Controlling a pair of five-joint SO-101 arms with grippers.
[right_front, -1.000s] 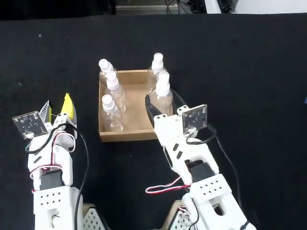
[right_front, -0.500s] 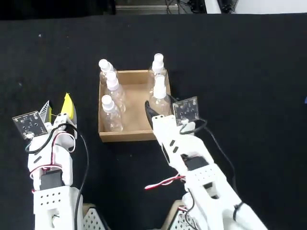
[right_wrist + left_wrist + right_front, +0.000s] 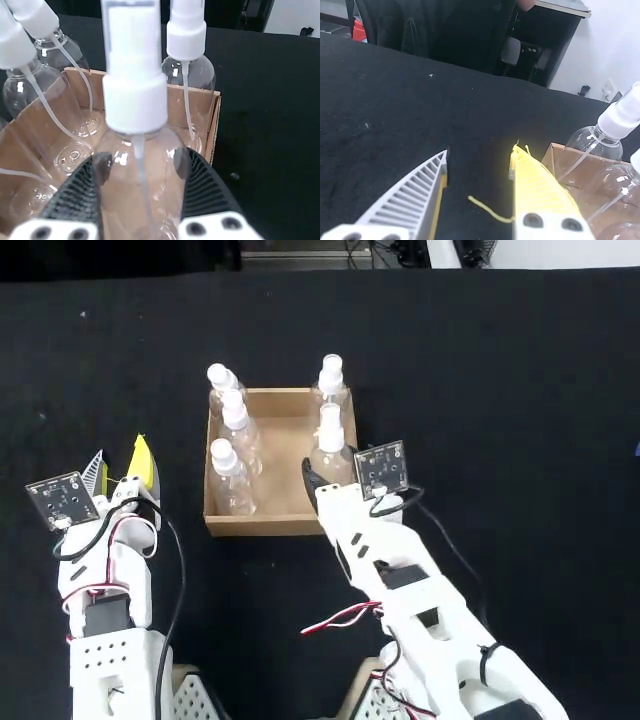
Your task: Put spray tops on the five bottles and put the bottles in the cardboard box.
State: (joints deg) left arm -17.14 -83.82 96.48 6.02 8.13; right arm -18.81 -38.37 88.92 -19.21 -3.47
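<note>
The cardboard box (image 3: 266, 523) sits at mid-table. Three clear bottles with white spray tops stand along its left side (image 3: 233, 412), and one (image 3: 329, 375) at its back right corner. My right gripper (image 3: 331, 472) is shut on a fifth capped bottle (image 3: 329, 438), upright at the box's right side. The right wrist view shows the black fingers (image 3: 192, 172) clasping this bottle (image 3: 135, 105) over the box (image 3: 201, 114). My left gripper (image 3: 120, 450) stands open to the left of the box, nothing between its grey and yellow fingers (image 3: 535, 185).
Black cloth covers the table, with free room all around the box. The left wrist view catches the box's back left corner (image 3: 560, 160) and a capped bottle (image 3: 600, 140). Dark furniture lies beyond the table's far edge.
The right arm has carried the held bottle straight down, over the box's right side. The left arm has kept still.
</note>
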